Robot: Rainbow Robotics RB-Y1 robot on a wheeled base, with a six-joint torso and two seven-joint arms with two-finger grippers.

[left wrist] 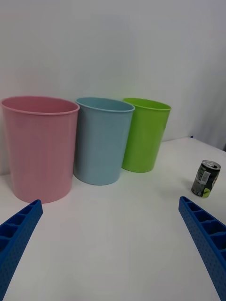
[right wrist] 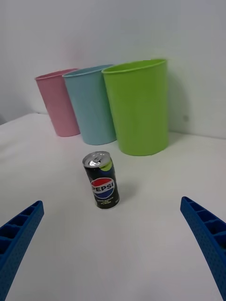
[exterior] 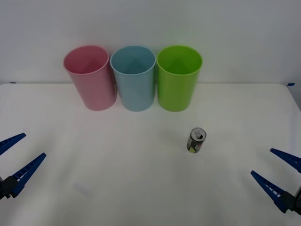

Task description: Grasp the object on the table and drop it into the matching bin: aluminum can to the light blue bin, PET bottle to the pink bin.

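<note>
A small dark aluminum can (exterior: 196,140) with a green-yellow label and silver top stands upright on the white table (exterior: 141,188), in front of the lime green bin. The right wrist view shows the can (right wrist: 102,179) close ahead; the left wrist view shows the can (left wrist: 205,178) farther off. The pink bin (exterior: 89,76) and the light blue bin (exterior: 134,76) stand side by side at the back. My left gripper (exterior: 19,152) is open at the near left edge. My right gripper (exterior: 276,164) is open at the near right edge. Both hold nothing.
A lime green bin (exterior: 178,76) stands right of the light blue one, touching it. A plain white wall rises behind the bins. The table's back edge runs just behind them.
</note>
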